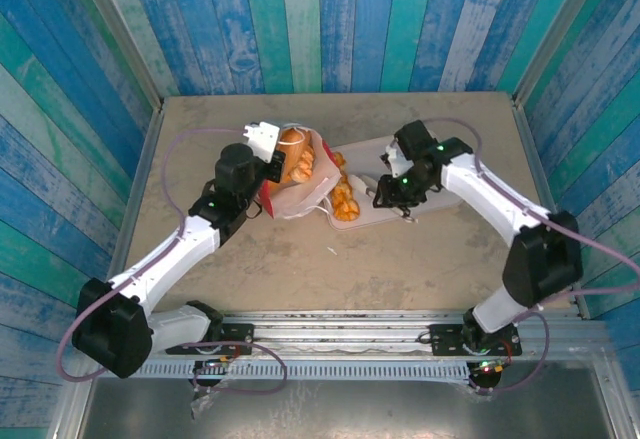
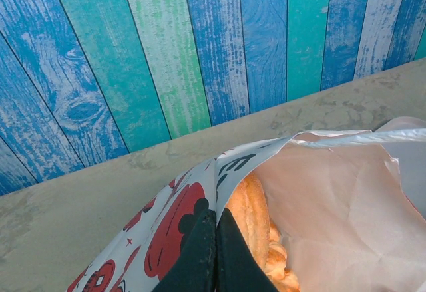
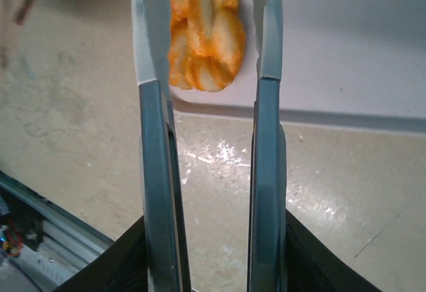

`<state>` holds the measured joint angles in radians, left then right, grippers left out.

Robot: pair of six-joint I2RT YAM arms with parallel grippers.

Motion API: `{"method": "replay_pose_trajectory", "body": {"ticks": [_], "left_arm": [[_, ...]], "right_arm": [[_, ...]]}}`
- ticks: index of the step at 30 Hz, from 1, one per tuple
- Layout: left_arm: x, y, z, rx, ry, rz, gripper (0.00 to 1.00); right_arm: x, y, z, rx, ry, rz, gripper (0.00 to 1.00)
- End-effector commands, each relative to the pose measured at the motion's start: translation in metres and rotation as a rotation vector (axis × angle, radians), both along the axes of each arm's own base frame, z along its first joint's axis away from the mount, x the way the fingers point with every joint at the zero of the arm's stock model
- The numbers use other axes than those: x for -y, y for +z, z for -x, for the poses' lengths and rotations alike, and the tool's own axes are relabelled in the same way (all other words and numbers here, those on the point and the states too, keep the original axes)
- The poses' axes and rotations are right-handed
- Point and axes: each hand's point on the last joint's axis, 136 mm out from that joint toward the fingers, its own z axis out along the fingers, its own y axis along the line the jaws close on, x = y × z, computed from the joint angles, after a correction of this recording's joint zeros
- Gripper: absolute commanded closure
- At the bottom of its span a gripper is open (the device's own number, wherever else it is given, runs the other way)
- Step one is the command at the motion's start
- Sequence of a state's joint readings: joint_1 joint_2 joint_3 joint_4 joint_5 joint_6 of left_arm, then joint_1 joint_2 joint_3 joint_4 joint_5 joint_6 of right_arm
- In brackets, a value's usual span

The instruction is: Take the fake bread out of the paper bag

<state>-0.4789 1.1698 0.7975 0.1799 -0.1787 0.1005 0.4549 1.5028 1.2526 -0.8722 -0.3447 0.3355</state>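
The small white paper bag (image 1: 305, 191) with red apple prints and red sides stands on the beige table (image 1: 400, 279), left of the middle and nearer the far edge than the near one, its mouth gaping upward. The left gripper (image 2: 214, 255) has its black jaws pressed together on the printed rim of the bag, with the paper pinched between them. Inside the mouth, against the pale lining, rests a golden-orange oblong toy loaf (image 2: 247, 209), with a lumpier piece of fake bread just below it, partly hidden. Just right of the bag a pale flat tray (image 1: 362, 151) sits about mid-table toward the far edge. Whether bag and tray touch cannot be told. On the tray, close to its edge on the bag's side, lies a golden-orange knotted roll (image 3: 203, 36). The right gripper (image 3: 208, 6) hangs over that roll with its jaws apart, one grey finger on either side of it. A narrow gap shows between the roll and the finger on the right of the wrist view, and contact on the other side cannot be made out. A wall of blue and green planks (image 2: 200, 39) rises behind the table's far edge.
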Motion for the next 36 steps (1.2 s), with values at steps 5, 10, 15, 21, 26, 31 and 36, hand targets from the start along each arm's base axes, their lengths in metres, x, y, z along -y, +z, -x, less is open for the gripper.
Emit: {"method": "replay_pose_trajectory", "body": {"ticks": [5,10,15,21,26,31,36], "left_arm": [[-0.003,0.018,0.006,0.06,-0.002,0.028,1.0],[-0.001,0.016,0.006,0.055,-0.01,0.031,1.0],[0.001,0.015,0.004,0.054,-0.016,0.03,1.0],[0.003,0.012,0.002,0.047,-0.018,0.025,1.0],[0.001,0.012,0.004,0.05,-0.017,0.029,1.0],[0.001,0.014,0.007,0.056,-0.021,0.04,1.0],[0.002,0.012,0.007,0.053,-0.026,0.041,1.0]], "right_arm": [[-0.009,0.069,0.018,0.145,-0.032,-0.178,0.55],[-0.029,0.095,0.033,0.195,0.025,-0.237,0.54],[-0.062,0.115,0.048,0.229,0.12,-0.319,0.53],[-0.09,0.108,0.046,0.211,0.182,-0.349,0.53],[-0.106,0.089,0.029,0.166,0.176,-0.335,0.53],[-0.125,0.077,0.007,0.139,0.149,-0.344,0.53],[-0.135,0.061,-0.017,0.13,0.088,-0.305,0.53]]}}
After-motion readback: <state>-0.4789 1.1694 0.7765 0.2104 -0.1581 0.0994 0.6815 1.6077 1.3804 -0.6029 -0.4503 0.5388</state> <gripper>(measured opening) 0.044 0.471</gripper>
